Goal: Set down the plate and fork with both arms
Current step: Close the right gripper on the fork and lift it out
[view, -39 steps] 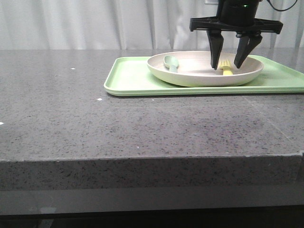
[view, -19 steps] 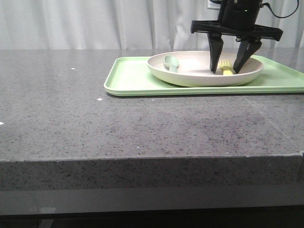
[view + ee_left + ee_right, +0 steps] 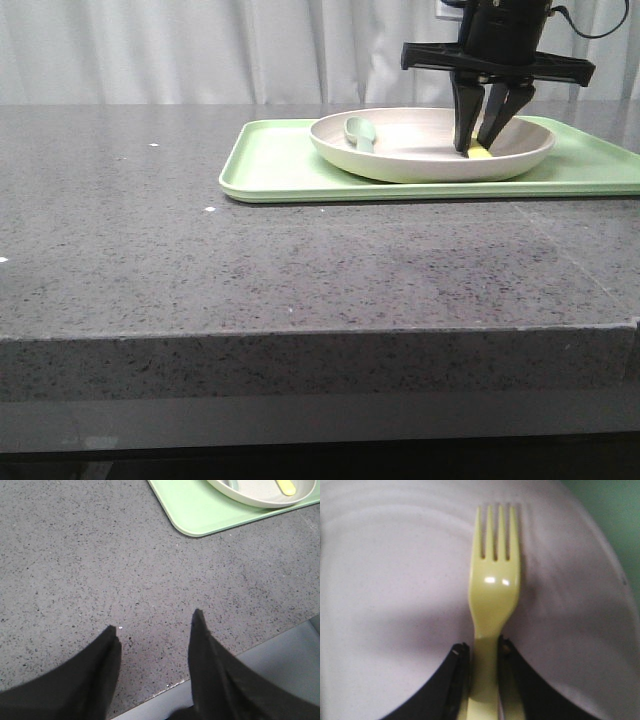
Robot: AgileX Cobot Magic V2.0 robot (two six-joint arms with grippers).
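The two fingers of the right gripper are closing around the fork's handle, most likely so it can be lifted out of the plate. The fork is lying flat in the plate on the green tray, its prongs sticking out past the fingertips. The left gripper is being held wide apart over the bare table, with nothing in it.

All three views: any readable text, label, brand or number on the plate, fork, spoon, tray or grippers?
None. The plate, fork, spoon, tray and tabletop are plain; the right gripper and left gripper show no markings.
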